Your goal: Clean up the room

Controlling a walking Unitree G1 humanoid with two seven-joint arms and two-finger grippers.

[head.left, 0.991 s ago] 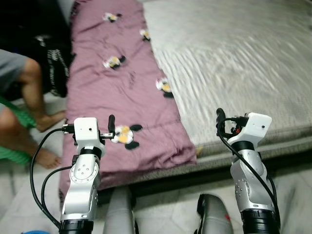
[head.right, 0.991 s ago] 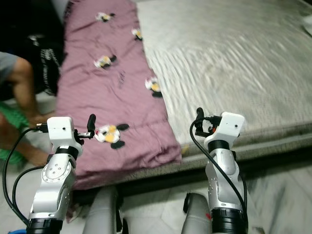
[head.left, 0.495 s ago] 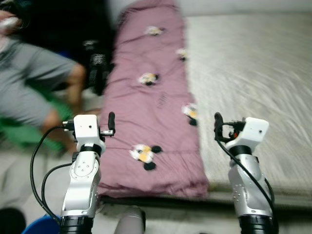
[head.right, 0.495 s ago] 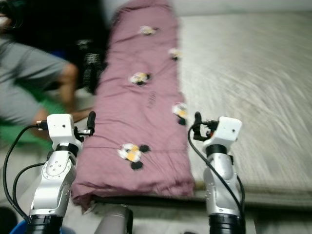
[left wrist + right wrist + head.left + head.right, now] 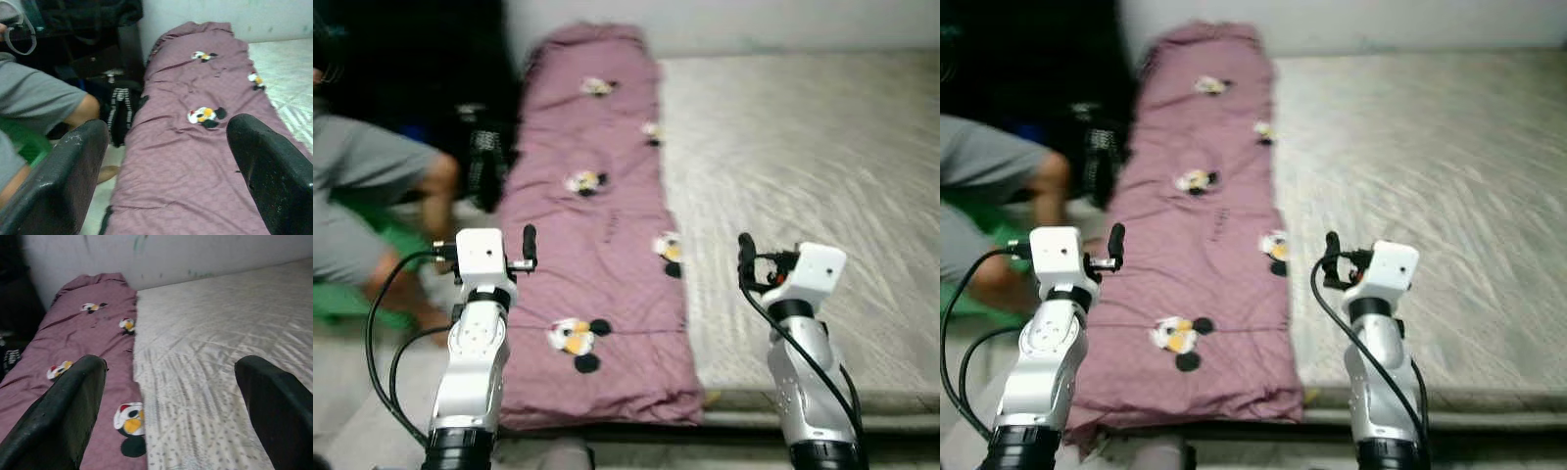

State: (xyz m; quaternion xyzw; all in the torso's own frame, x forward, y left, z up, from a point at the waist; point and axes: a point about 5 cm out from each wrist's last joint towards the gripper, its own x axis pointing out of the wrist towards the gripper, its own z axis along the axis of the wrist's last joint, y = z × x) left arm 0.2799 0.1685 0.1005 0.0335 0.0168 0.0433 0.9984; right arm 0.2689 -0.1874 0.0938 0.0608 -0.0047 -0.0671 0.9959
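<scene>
Both the left gripper [image 5: 166,171] and right gripper [image 5: 171,406] are hovering open-fingered, the right over the bare mattress and the left over the soft, limp purple blanket [image 5: 597,255], probably best pinched at its near edge.

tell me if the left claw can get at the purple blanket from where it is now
Probably yes. The left claw is raised with its fingers open, right at the near left part of the purple blanket on the mattress, and nothing lies between them. The seated person is off to the side.

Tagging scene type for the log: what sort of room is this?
Likely a bedroom: a low mattress against the wall, with a purple cartoon-print blanket folded along its edge.
</scene>
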